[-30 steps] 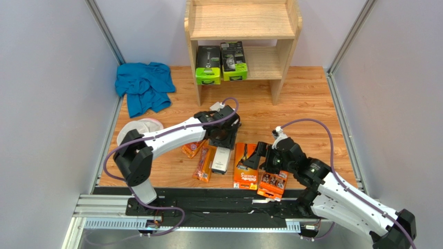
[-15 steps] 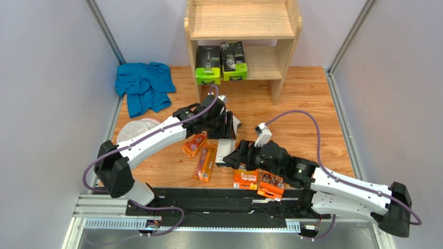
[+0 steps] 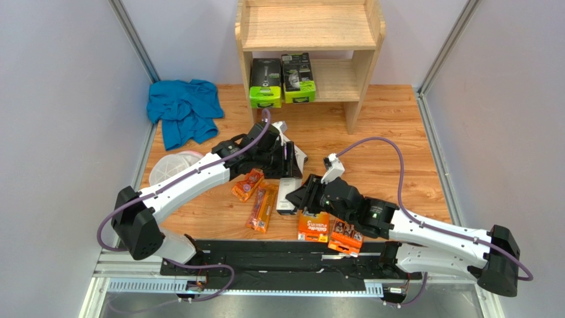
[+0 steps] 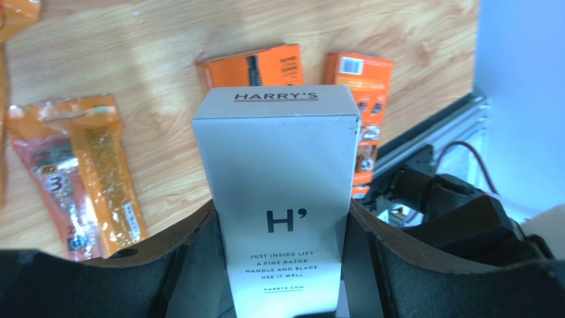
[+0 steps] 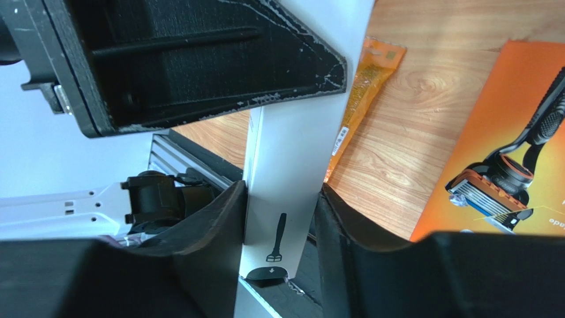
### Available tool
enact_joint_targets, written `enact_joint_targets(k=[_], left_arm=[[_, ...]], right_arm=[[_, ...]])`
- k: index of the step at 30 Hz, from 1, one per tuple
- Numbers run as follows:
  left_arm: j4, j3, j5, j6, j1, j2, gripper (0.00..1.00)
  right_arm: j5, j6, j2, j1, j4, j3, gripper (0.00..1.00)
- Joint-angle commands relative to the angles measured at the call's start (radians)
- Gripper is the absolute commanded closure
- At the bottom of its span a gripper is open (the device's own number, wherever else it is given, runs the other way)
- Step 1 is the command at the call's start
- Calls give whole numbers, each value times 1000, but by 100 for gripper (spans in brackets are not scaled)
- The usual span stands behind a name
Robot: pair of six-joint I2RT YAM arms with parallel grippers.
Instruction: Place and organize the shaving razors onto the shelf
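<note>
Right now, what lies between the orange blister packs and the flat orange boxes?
Top view: a long white box, held by the left end effector, sits between the blister packs and flat boxes.

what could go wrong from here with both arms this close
The left hand, holding the HARRY'S box, and the right hand, closing on the same box, are close together; either arm moving could knock the other.
The HARRY'S box is held near one end, so it may tilt or slip on the way to the shelf.

top: high, rear, whole table [image 3: 391,132]; wrists: close, downward; shared: flat orange boxes [image 3: 313,224]
</note>
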Motion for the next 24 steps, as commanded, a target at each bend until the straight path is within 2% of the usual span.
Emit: enact_joint_targets(k=[1, 2, 5, 8, 10, 12, 17, 24], left_arm=[[95, -40, 88, -27, 9, -73, 100], [124, -51, 104, -30, 9, -90, 100], [182, -89, 137, -33, 14, -122, 99], [179, -104, 142, -9, 21, -153, 85], [172, -123, 132, 11, 38, -175, 51], [165, -146, 101, 13, 56, -218, 28], [282, -281, 70, -7, 92, -359, 17], [470, -448, 151, -41, 132, -458, 16]], right_arm=[[65, 4, -59, 4, 40, -12, 64], [63, 1, -64, 4, 43, -17, 69], [48, -19, -79, 3, 43, -20, 73], [22, -59, -99, 3, 39, -17, 73], [20, -71, -112, 3, 23, -17, 74], [11, -88, -139, 4, 16, -26, 74], [-10, -103, -208, -8, 13, -56, 75], [-55, -113, -268, -19, 19, -86, 76]])
